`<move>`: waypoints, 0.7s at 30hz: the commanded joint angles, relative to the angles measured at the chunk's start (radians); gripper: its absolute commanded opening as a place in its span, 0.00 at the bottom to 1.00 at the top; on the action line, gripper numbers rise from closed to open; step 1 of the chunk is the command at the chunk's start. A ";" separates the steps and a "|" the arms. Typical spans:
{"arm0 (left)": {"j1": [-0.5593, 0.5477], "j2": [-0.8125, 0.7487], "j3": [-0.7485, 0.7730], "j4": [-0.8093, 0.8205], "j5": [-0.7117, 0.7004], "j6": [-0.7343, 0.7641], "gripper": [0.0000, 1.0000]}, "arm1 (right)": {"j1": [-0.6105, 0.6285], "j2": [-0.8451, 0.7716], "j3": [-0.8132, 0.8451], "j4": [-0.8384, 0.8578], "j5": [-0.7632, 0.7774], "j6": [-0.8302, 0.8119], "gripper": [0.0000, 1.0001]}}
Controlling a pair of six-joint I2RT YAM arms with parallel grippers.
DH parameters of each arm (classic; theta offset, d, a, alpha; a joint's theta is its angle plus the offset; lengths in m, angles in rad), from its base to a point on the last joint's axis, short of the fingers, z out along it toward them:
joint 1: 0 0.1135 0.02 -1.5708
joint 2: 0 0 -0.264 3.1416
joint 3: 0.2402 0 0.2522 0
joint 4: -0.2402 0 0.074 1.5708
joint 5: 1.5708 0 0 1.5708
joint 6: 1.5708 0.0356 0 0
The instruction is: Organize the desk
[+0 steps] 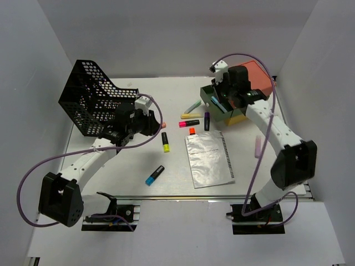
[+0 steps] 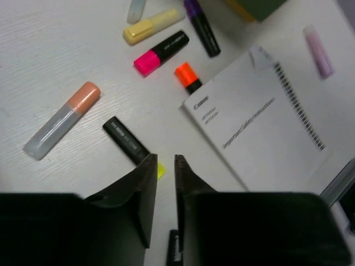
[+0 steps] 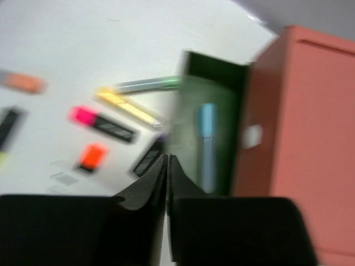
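The desk (image 1: 125, 166) is a white tabletop strewn with highlighters. My left gripper (image 1: 152, 123) hovers over its middle. In the left wrist view that gripper (image 2: 165, 158) stands open by a narrow gap with nothing between the fingers. A black highlighter with a yellow cap (image 2: 126, 141) lies just under its tips, and a peach one (image 2: 62, 119) to the left. My right gripper (image 1: 219, 97) is at the open green drawer (image 3: 213, 105) of the drawer box (image 1: 252, 83). This gripper (image 3: 167, 158) is shut and empty, and a blue pen (image 3: 207, 144) lies in the drawer.
A black mesh basket (image 1: 91, 100) stands at the back left. A booklet (image 1: 209, 159) lies right of centre. Pink (image 1: 189, 123), orange (image 1: 192, 131), purple (image 1: 207, 121), pale yellow (image 1: 191, 115) and blue (image 1: 155, 175) highlighters are scattered around. A lilac one (image 1: 258, 147) lies far right.
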 commanded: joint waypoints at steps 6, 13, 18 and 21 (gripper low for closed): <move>-0.025 -0.049 -0.023 -0.335 0.020 -0.165 0.07 | -0.011 -0.546 -0.492 0.059 -0.689 -0.069 0.00; -0.068 -0.063 -0.069 -0.458 -0.151 -0.240 0.44 | -0.048 -0.719 -0.755 0.149 -0.620 -0.052 0.00; -0.077 0.046 0.092 -0.381 -0.264 -0.233 0.73 | -0.094 -0.725 -0.797 0.155 -0.666 -0.046 0.15; -0.088 0.207 0.238 -0.369 -0.302 -0.080 0.74 | -0.106 -0.727 -0.799 0.124 -0.729 -0.101 0.58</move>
